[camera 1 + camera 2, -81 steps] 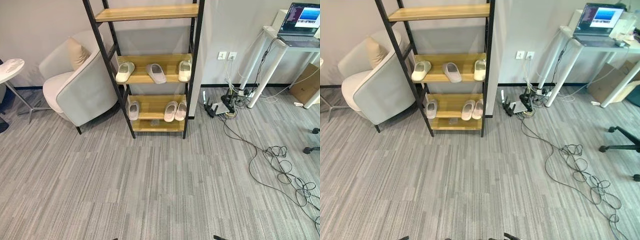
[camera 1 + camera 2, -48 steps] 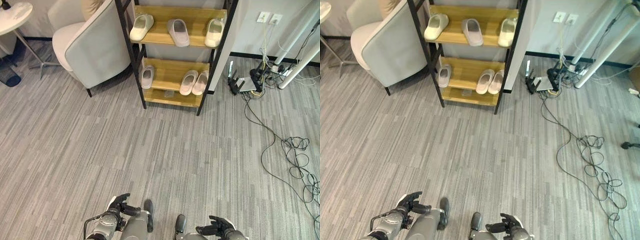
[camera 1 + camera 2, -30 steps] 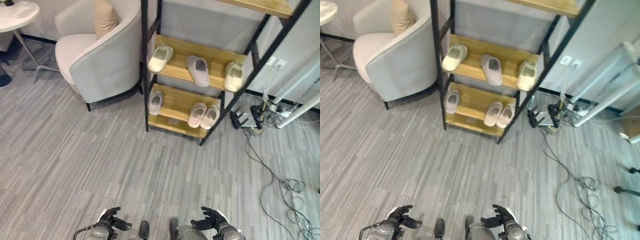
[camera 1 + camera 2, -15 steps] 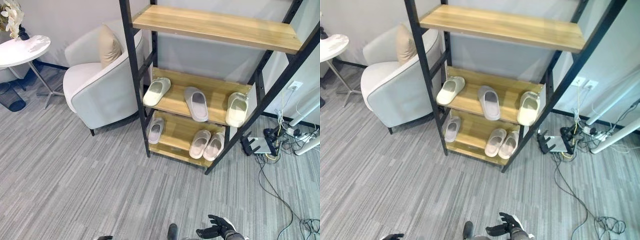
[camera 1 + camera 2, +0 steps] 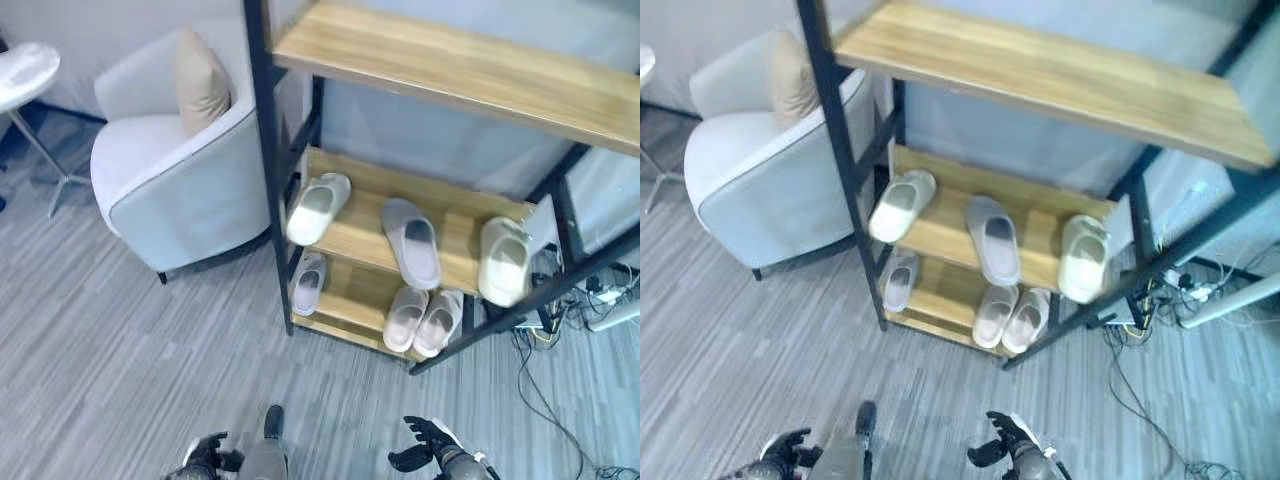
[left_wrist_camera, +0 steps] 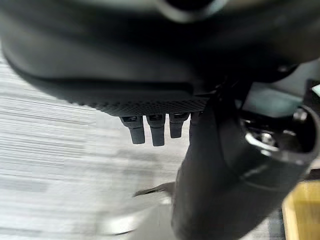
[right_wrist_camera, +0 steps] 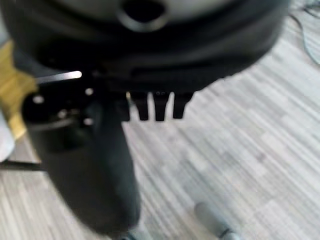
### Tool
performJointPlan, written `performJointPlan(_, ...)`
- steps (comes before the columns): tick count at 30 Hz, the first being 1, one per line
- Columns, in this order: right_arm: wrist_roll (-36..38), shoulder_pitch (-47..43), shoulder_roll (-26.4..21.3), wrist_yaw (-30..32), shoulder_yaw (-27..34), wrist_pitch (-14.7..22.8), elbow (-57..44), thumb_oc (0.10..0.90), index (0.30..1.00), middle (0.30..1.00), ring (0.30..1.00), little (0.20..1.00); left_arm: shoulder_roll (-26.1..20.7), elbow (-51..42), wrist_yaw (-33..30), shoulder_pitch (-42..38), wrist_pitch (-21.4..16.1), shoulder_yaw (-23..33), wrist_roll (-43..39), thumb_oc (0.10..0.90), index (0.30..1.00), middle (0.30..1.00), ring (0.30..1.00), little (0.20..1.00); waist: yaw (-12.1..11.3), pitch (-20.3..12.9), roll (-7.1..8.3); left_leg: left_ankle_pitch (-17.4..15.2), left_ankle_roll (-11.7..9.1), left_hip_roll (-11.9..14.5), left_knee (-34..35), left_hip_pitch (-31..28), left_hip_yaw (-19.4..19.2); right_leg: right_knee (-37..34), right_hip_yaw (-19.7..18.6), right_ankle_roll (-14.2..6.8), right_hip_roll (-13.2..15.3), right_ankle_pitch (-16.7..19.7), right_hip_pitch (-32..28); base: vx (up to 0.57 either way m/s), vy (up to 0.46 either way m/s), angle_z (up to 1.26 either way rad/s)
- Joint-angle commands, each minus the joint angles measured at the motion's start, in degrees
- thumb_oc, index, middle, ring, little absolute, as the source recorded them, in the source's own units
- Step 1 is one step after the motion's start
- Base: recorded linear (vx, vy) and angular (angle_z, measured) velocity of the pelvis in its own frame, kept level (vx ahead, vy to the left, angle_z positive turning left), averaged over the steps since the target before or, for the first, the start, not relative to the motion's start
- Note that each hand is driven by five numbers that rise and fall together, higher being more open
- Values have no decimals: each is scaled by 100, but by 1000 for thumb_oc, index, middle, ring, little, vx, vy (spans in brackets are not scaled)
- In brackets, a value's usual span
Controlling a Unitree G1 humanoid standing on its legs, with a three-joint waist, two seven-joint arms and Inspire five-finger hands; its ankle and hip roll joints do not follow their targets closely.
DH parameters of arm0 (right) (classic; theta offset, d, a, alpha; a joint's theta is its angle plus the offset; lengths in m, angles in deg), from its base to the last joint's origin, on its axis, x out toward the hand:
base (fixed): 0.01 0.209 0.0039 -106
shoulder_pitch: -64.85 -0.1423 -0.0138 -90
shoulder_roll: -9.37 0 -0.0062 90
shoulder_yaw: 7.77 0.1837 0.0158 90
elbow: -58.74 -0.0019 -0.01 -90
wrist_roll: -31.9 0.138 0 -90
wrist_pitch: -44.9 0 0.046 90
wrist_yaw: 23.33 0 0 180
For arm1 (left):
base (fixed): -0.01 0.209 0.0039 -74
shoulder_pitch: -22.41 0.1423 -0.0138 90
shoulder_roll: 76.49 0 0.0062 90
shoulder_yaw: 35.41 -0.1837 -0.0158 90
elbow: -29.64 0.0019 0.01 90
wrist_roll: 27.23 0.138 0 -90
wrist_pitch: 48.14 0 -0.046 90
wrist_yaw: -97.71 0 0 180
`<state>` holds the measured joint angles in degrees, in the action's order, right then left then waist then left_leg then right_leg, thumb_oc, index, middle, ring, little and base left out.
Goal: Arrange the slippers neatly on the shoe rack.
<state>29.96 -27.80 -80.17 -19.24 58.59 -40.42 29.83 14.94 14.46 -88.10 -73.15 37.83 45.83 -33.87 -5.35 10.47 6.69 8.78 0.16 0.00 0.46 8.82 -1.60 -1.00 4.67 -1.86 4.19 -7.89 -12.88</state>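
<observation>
Both hands low, empty: left hand point(image 5: 205, 457) fingers loosely bent, right hand point(image 5: 432, 453) fingers spread. Slippers point(image 5: 411, 240) well beyond the fingers on shoe rack point(image 5: 450, 214), middle and bottom shelves.

Grey striped carpet point(image 5: 120, 340) — pale armchair point(image 5: 170, 190) with tan cushion point(image 5: 203, 85), round white side table point(image 5: 25, 72).
</observation>
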Motion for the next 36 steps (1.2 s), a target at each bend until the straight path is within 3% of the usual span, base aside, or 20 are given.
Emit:
performJointPlan(1,118,-50,-51,-16,212,172,-204,800,900,900,900,900,134,273,19,63,-18,-267,509,800,900,900,900,900,-96,-162,-47,-732,-203,276,-447,88,200,113,-234,-448,246,345,542,139,240,-5)
performJointPlan(2,118,-50,-50,-16,213,172,-204,800,900,900,900,900,133,275,19,63,-19,-268,510,800,900,900,900,900,-105,-162,-43,-737,-200,274,-449,86,190,116,-243,-451,250,343,544,203,422,-17)
performJointPlan(5,398,-163,88,-75,303,204,-387,800,900,900,900,900,-63,442,65,120,72,-295,796,800,900,900,900,900,13,-93,-105,-928,8,144,-371,-154,-120,1032,-323,-737,457,819,1146,100,303,-31)
performJointPlan(7,338,-135,85,-127,231,209,-563,800,900,900,900,900,-144,413,90,122,70,-321,874,800,900,900,900,900,142,-41,-176,-1022,94,77,-341,-313,-162,1402,-305,-674,422,959,1483,132,255,-34)
performJointPlan(10,329,-62,55,-171,213,218,-776,800,900,900,900,900,-199,353,129,100,40,-312,861,800,900,900,900,900,267,-5,-244,-1096,143,11,-303,-456,-147,1344,-278,-627,305,849,1645,126,136,-17)
performJointPlan(12,340,75,8,-191,208,227,-897,800,900,900,900,900,-222,216,134,77,-26,-294,817,800,900,900,900,900,375,-34,-264,-1189,176,-83,-188,-671,-151,900,-250,-558,133,716,1673,188,75,-1)
performJointPlan(17,242,181,-39,-206,97,262,-1219,800,900,900,900,900,-147,-29,70,-15,-98,-457,844,800,900,900,900,900,529,17,-320,-1282,200,-201,-78,-986,-34,590,-338,-534,-85,847,1964,138,2,4)
performJointPlan(20,202,271,-71,-239,34,303,-1320,800,900,900,900,900,-92,-136,54,-71,-142,-633,1040,800,900,900,900,900,553,38,-286,-1375,202,-266,-180,-1000,36,316,-405,-508,-44,846,1785,80,-52,1)
performJointPlan(31,308,330,-251,-574,-393,584,-2163,800,900,900,900,900,254,-106,75,189,-167,-1014,1625,800,900,900,900,900,474,-250,-470,-1221,63,-175,331,-1397,96,-263,-301,-381,-111,805,1069,65,-44,6)
performJointPlan(36,950,91,-278,-984,-818,727,-3168,800,900,900,900,900,301,-6,13,222,-181,-1044,1669,800,900,900,900,900,411,-314,-538,-1140,2,-173,454,-1365,120,-400,-213,-398,-108,756,973,-10,-6,2)
